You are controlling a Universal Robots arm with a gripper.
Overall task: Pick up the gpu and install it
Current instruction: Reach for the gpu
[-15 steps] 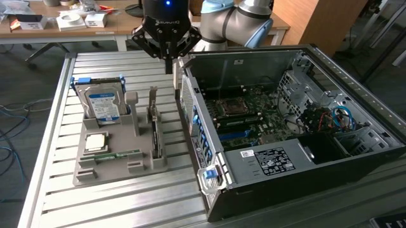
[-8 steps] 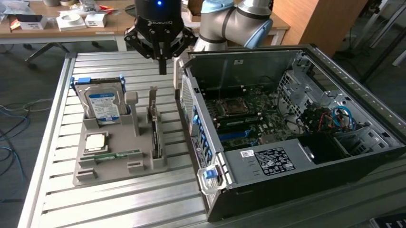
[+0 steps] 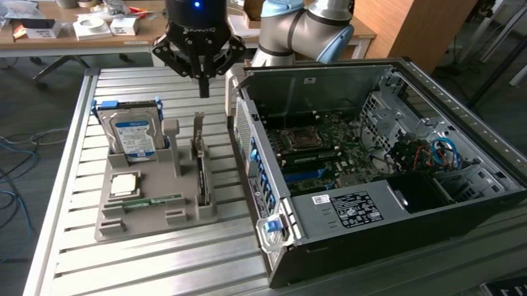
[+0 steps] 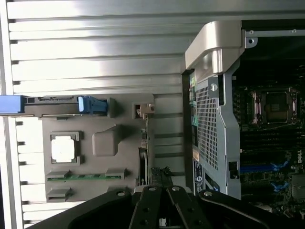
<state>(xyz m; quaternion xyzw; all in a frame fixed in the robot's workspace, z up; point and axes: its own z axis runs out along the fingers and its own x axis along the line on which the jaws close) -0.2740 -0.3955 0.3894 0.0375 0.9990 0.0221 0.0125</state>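
The gpu (image 3: 199, 161) stands on its edge in a slot at the exterior view's right side of the grey holder tray (image 3: 140, 223), its silver bracket at the far end. In the wrist view the gpu (image 4: 143, 151) is a thin dark strip on the tray, along its right side. My gripper (image 3: 203, 87) hangs above the far end of the card, clear of it, with its fingers pressed together and nothing between them. Its dark linkages and my gripper (image 4: 160, 191) sit at the wrist picture's edge, over the card's line.
An open computer case (image 3: 354, 203) lies at the exterior view's right with its motherboard (image 3: 317, 148) exposed. The tray also holds a hard drive with a blue label (image 3: 132, 132), a processor (image 3: 123, 184) and a green memory stick (image 3: 152, 201). All rest on a slatted metal table (image 3: 140, 265).
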